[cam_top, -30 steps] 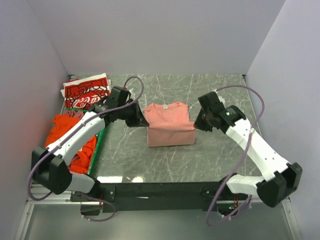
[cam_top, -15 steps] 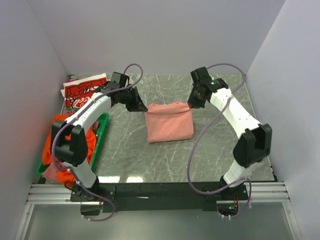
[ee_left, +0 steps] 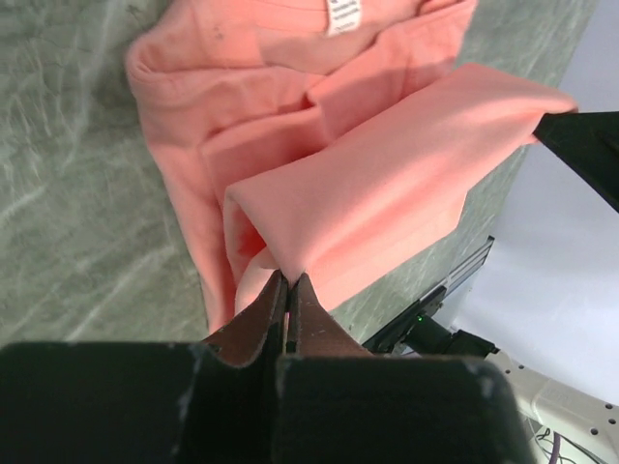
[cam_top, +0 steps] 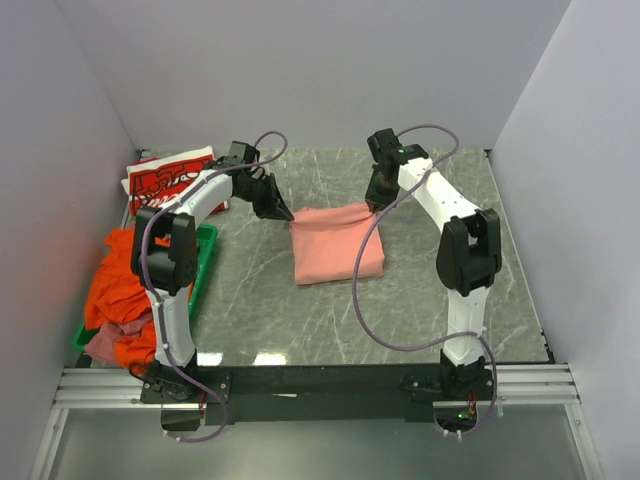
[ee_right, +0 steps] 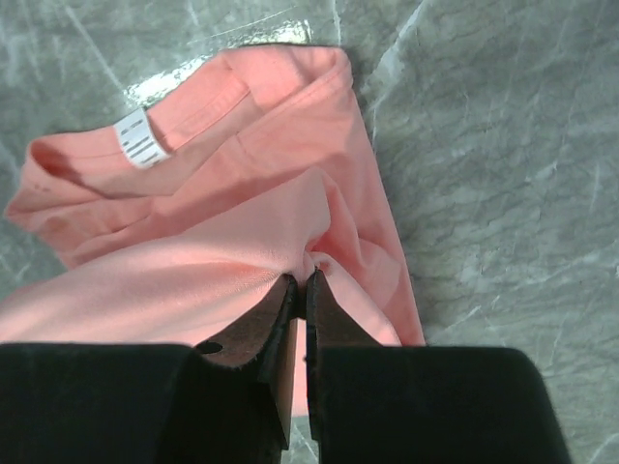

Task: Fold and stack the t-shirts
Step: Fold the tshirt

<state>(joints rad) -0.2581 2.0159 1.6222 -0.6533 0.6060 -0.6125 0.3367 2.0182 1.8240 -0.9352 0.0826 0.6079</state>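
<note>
- Shows a salmon-pink t-shirt point(cam_top: 337, 245) partly folded on the table point(cam_top: 440, 290), near the middle of its far edge, with the collar label facing up.
- Shows the left gripper point(cam_top: 283, 214) clamped tight on the left end of a raised fold at the shirt's far side.
- Shows the right gripper point(cam_top: 374, 203) clamped tight on the right end of that fold, cloth stretched between the two.
- Suggests soft, light cotton: limp, quick to sag or crease, likely to drift out of line once let go.
- Suggests holding at corners or along a folded edge, pinching all layers together.
- Shows a red t-shirt point(cam_top: 170, 180) with white print, folded flat at the far left corner.
- Shows an orange t-shirt point(cam_top: 120, 290) and a mauve t-shirt point(cam_top: 105, 343) heaped over a green crate point(cam_top: 203, 260) along the left edge.
- Shows a grey-green marbled top, smooth and faintly glossy, so cloth probably slides easily.
- Shows plain pale walls point(cam_top: 300, 70) closing in the left, far and right sides.
</note>
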